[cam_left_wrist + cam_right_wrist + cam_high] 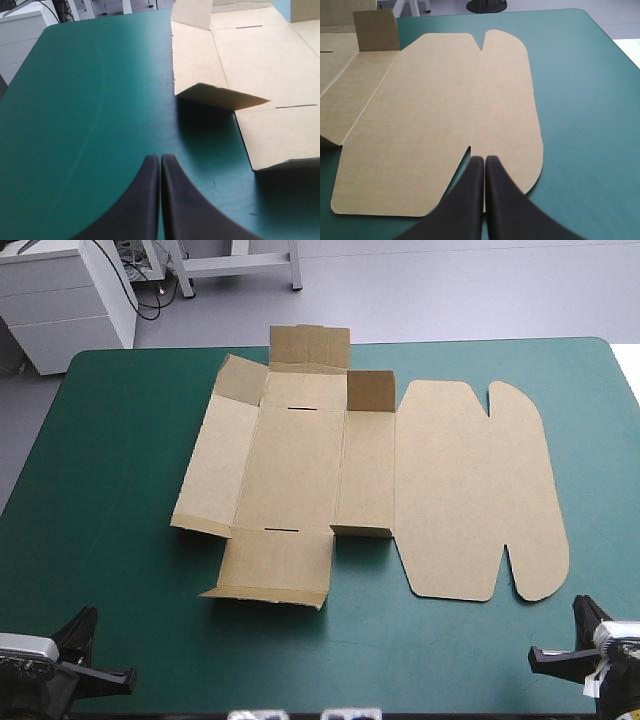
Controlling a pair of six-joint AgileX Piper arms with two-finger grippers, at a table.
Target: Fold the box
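The brown box [360, 480] lies mostly flat in the middle of the teal-green table, its wide rounded lid panel [445, 110] to the right and a few small flaps [370, 392] standing up at the far side. My left gripper [160, 159] is shut over bare cover near the front left corner, the box's near left flap [225, 96] ahead and to its right. My right gripper [484, 160] is shut over bare cover near the front right corner, just off the near right corner of the lid panel. In the high view my left gripper [118, 678] and right gripper [545, 655] sit at the front corners.
White cabinets [60, 300] and a table leg stand beyond the far left edge. The table's far right corner [580, 12] lies past the lid panel. Bare teal-green cover [110, 470] surrounds the box on all sides.
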